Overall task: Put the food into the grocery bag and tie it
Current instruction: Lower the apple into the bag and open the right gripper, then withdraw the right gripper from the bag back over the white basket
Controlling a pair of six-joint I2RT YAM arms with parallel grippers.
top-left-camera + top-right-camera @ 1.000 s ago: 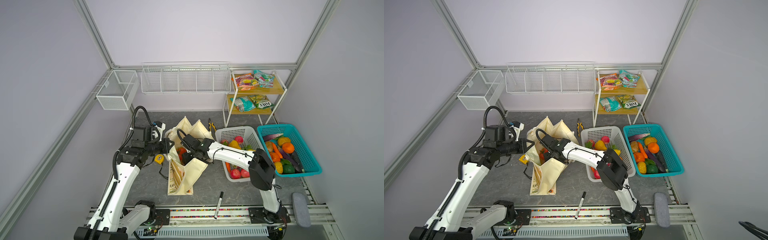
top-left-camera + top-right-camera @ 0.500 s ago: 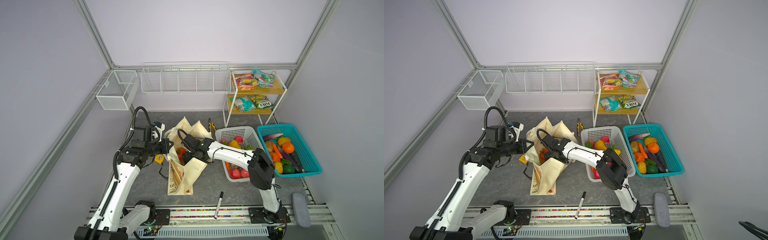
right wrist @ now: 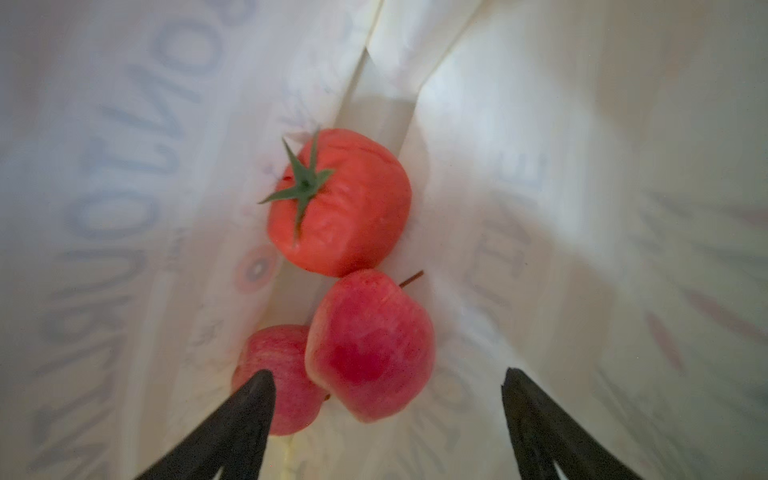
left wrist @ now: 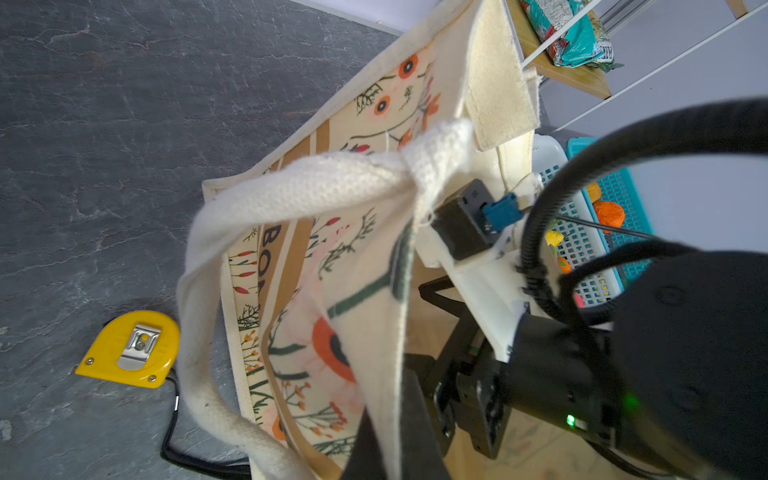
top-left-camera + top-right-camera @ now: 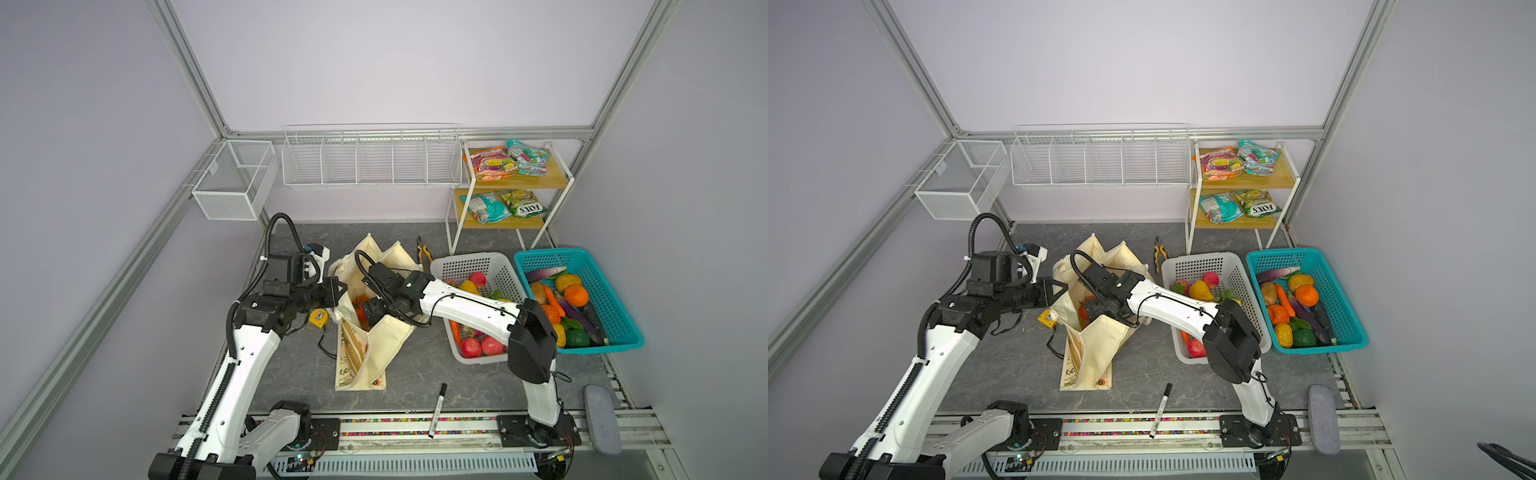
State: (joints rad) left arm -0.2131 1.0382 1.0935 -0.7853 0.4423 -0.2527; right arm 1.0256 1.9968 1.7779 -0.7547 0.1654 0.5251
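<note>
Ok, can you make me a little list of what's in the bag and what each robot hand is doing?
bag: grocery bag, held open
inside: tomato, two red apples
left gripper: shut on the bag's rim
right gripper: open, inside the bag, above the fruit
other food: white basket, teal basket

Tape measure [image 5: 318, 318]: yellow, flat on the tabletop [image 5: 299, 374].
Pliers [image 5: 423, 254]: yellow-handled, near the shelf [image 5: 555, 179].
Marker [image 5: 437, 410]: front edge, lying loose.

Tomato [image 3: 338, 203], apples [image 3: 370, 345] in bag [image 5: 374, 353]; tape measure [image 5: 318, 318] left of bag
</note>
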